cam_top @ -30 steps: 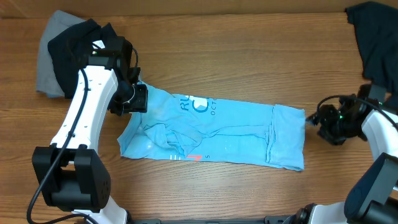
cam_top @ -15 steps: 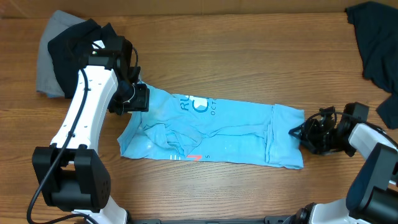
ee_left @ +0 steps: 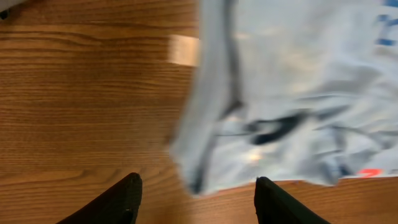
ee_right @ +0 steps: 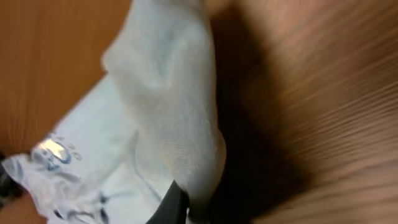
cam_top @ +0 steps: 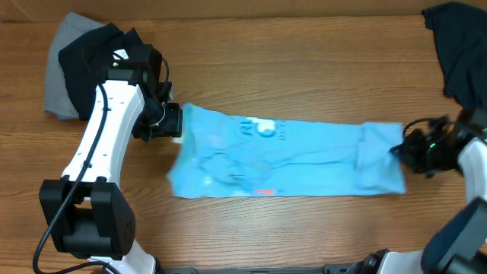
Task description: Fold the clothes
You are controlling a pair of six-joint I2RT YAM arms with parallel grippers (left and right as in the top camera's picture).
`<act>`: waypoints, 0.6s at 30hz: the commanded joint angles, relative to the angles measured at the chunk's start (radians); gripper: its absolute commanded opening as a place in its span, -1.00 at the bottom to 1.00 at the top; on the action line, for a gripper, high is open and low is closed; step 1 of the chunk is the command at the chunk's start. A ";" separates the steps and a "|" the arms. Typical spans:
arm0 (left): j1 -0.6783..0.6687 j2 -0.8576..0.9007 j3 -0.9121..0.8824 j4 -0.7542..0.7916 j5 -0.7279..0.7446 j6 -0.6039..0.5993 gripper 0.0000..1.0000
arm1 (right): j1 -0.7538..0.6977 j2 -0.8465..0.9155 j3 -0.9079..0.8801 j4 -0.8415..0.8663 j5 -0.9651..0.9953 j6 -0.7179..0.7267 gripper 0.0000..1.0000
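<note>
The light blue T-shirt [cam_top: 281, 156] lies stretched left to right across the wooden table [cam_top: 289, 61], lettering blurred. My right gripper [cam_top: 399, 151] is shut on the shirt's right edge. In the right wrist view a fold of the pale cloth [ee_right: 168, 112] bunches over my right gripper [ee_right: 186, 208]. Only one dark finger [ee_right: 174, 202] shows there. My left gripper [cam_top: 173, 122] hovers at the shirt's left end. In the left wrist view my left gripper [ee_left: 198, 199] stands open over bare wood, and the shirt's edge [ee_left: 292, 93] lies just beyond its tips, untouched.
A black garment [cam_top: 87, 57] sits piled on a grey one [cam_top: 55, 87] at the back left corner. Another dark garment [cam_top: 460, 46] lies at the back right. A small tan tag sticks out from the shirt's left edge.
My right gripper moved in, shut on the shirt's right edge and pulled it rightwards. The whole shirt slid right and stretched out. The left arm stayed put.
</note>
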 commanded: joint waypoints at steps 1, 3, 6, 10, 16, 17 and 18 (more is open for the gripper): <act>0.006 -0.008 0.019 -0.002 0.007 0.026 0.22 | 0.021 -0.054 0.087 -0.034 0.092 0.015 -0.92; 0.006 -0.008 0.019 -0.001 0.007 0.026 0.21 | 0.053 -0.055 0.096 -0.054 0.121 0.015 -0.92; 0.006 -0.008 0.019 -0.002 0.007 0.026 0.20 | 0.132 -0.055 0.095 -0.069 0.211 0.038 -0.92; 0.006 -0.008 0.019 -0.003 0.008 0.026 0.20 | 0.267 -0.055 0.095 -0.068 0.316 0.104 -0.92; 0.006 -0.008 0.019 -0.002 0.033 0.026 0.20 | 0.525 -0.047 0.092 -0.064 0.496 0.228 -0.92; 0.006 -0.008 0.019 -0.003 0.034 0.026 0.19 | 0.560 -0.044 0.091 -0.064 0.522 0.249 -0.92; 0.006 -0.008 0.019 -0.003 0.034 0.026 0.20 | 0.598 -0.040 0.090 -0.063 0.551 0.264 -0.92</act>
